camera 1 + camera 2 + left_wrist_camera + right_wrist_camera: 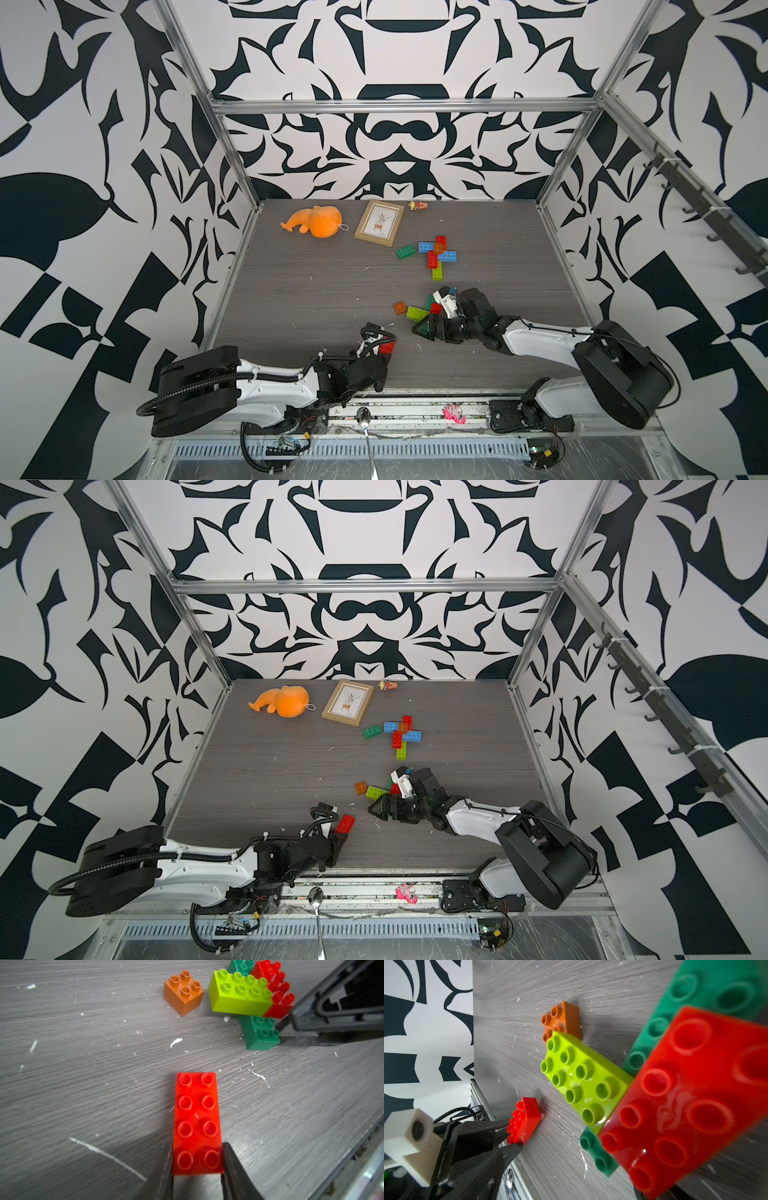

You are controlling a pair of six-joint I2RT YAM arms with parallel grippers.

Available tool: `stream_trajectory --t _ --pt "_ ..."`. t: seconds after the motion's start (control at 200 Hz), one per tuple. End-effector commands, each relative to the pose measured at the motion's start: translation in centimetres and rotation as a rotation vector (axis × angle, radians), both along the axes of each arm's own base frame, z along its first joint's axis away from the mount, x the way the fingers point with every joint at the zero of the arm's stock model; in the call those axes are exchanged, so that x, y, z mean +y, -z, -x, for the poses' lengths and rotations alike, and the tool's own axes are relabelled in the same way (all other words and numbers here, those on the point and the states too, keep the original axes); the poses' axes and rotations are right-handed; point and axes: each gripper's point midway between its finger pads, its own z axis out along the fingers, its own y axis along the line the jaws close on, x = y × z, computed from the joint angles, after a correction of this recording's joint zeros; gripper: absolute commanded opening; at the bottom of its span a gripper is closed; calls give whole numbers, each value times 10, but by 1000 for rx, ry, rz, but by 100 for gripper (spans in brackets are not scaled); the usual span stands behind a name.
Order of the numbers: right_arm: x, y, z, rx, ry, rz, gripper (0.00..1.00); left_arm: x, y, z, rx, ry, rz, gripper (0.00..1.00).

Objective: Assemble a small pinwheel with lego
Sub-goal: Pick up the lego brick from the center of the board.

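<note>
Left hand (198,1153) pinched a red brick (196,1118) across its long sides at the rearmost pair of studs. Most of the brick stuck out past the fingertips, studs up, low over the surface (83,1084); whether it touched could not be told. By its look the lego was hard, light and glossy. It would not give under the fingers, but smooth walls held at one end could pivot when pressed down, so a hold nearer the middle seemed safer.

Ahead of that hand sat a loose orange-brown square brick (182,991). Ahead and to its right was a partly stacked huddle: a lime green brick (239,995), a second red brick (278,991) and a dark green brick (260,1032).

The right hand (428,311) stood spread wide astride that huddle, one finger right against the dark green brick's end. Farther out past both hands lay a cross of blue, red and lime bricks (437,253).

No box or tray showed; the bricks sat on the surface or on one another.
</note>
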Motion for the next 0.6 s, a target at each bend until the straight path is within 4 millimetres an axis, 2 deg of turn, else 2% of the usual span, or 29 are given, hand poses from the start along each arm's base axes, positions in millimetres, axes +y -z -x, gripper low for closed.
stream_trajectory --t 0.0,0.1,0.13,0.29,0.595 --pt "-6 -9 -9 -60 52 15 96 -11 -16 -3 -26 -41 7 29" --pt "-23 -19 -8 -105 86 88 97 -29 -32 -1 -89 -40 6 28" --pt "-26 -23 -8 -114 88 101 97 -32 -26 -1 -96 -40 -26 28" --pt "-36 -42 -4 -121 42 133 98 -55 -32 -5 -144 -22 -40 29" --pt "-35 -40 -10 -93 -39 195 96 -77 -26 -10 -162 -31 -76 29"
